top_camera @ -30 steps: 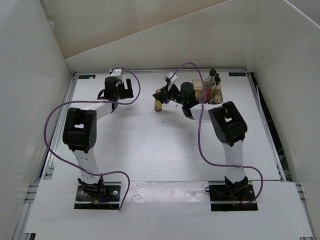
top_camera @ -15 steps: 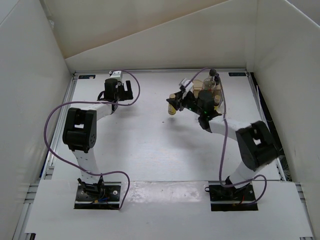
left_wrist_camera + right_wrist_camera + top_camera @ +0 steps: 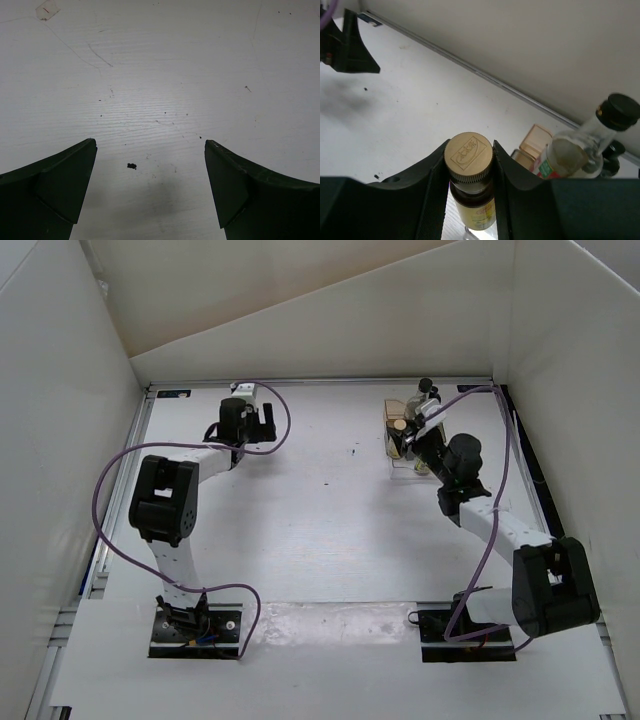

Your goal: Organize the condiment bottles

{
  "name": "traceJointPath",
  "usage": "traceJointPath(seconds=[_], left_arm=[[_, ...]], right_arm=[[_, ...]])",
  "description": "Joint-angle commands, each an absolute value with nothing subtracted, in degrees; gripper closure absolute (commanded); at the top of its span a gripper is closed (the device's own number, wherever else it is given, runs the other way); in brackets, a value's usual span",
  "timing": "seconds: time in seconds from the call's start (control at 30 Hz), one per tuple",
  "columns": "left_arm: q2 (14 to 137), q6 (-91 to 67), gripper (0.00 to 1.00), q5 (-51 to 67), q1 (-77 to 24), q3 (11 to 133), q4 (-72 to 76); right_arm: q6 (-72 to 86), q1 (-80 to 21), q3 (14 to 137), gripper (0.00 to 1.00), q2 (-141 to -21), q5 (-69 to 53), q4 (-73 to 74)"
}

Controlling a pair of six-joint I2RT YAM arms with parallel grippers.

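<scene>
- right claw is clenched on a brown-capped bottle; one finger presses each side of its neck, just under the cap.
- that bottle has a yellow label and stands upright between the fingers.
- from above, it sits at the far right of the table, at the left edge of the bottle group by a clear tray; whether its base rests on anything cannot be told.
- just to its right is a pale orange open box.
- next along is a tall bottle, clear, with a black cap and some red on its label.
- another black cap peeks out low beside the tall bottle.
- left claw is released, its fingers spread wide over bare table at the far left, well apart from the bottles.
</scene>
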State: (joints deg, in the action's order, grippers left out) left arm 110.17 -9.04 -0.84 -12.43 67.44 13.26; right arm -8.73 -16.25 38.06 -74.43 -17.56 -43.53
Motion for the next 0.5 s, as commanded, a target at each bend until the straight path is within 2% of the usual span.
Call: traceJointPath(seconds=[0.0, 0.47], left_arm=[[107.3, -8.5, 0.0, -1.0, -13.5, 69.8, 13.3], [110.5, -7.6, 0.0, -1.6, -14.8, 73.1, 11.5]], right_arm=[[-11.8, -16.3, 37.4, 1.0, -72.0, -14.9, -47.8], [-10.1, -12.8, 33.2, 1.0, -73.9, -12.1, -54.7]])
